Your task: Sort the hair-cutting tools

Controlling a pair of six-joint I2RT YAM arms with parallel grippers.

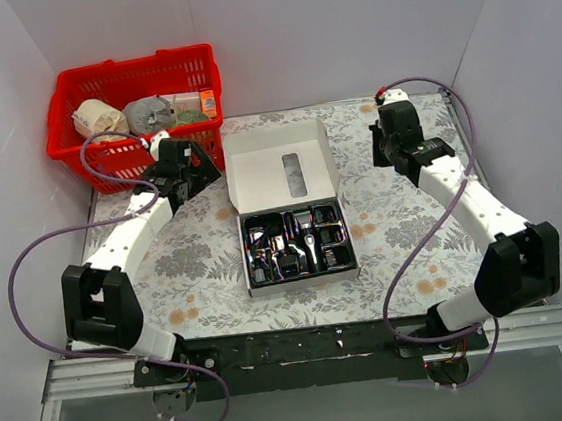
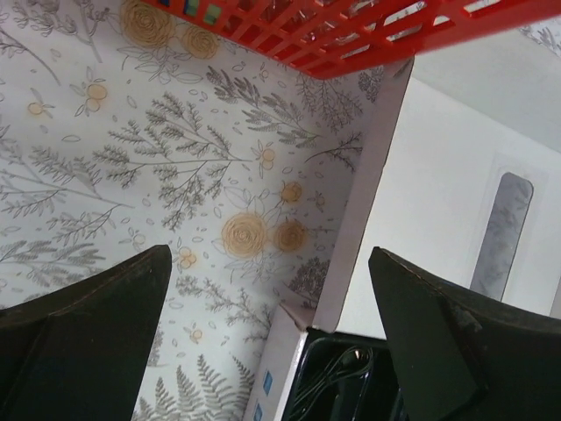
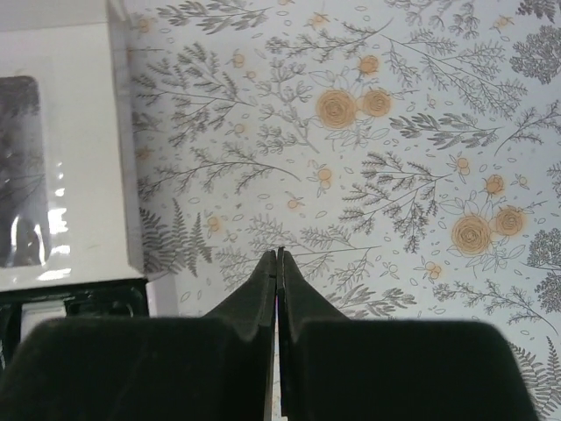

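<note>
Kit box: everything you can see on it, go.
White cardboard-looking box, its lid folded open toward the far side, with a clear window in it. The base holds a glossy black tray packed with black tools. It sits mid-table on the floral cloth; nothing grips it.

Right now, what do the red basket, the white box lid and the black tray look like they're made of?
Red basket: moulded plastic, judging by its open lattice walls. White box lid: matte cardboard, folded edges, with a clear film window. Black tray: probably thin glossy plastic; it shows bright glints.
</note>
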